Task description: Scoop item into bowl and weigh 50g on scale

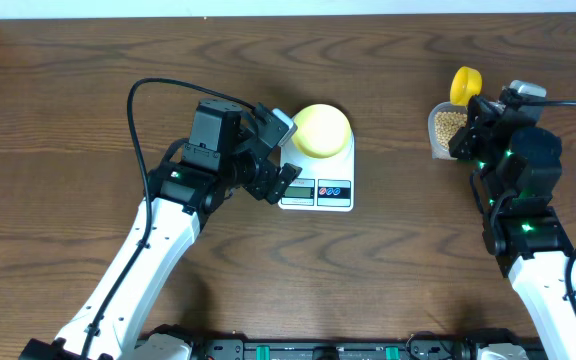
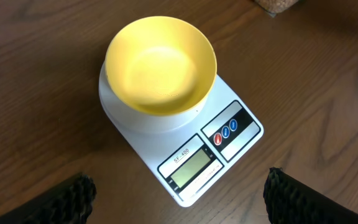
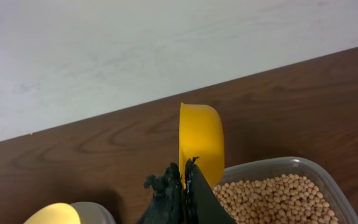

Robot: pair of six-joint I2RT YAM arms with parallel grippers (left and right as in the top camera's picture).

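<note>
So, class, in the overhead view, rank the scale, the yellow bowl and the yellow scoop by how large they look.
1. scale
2. bowl
3. scoop, only partly visible

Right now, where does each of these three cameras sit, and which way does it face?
Overhead: fixed above the table, facing straight down; shows left arm, right arm, scale, tub of beans.
Left wrist: on the left arm, angled down at the bowl on the scale; open left claw at the bottom corners.
Right wrist: on the right arm, facing across the table toward a pale wall; shut right claw pinches the scoop.
Shared: all three catch the yellow bowl.
</note>
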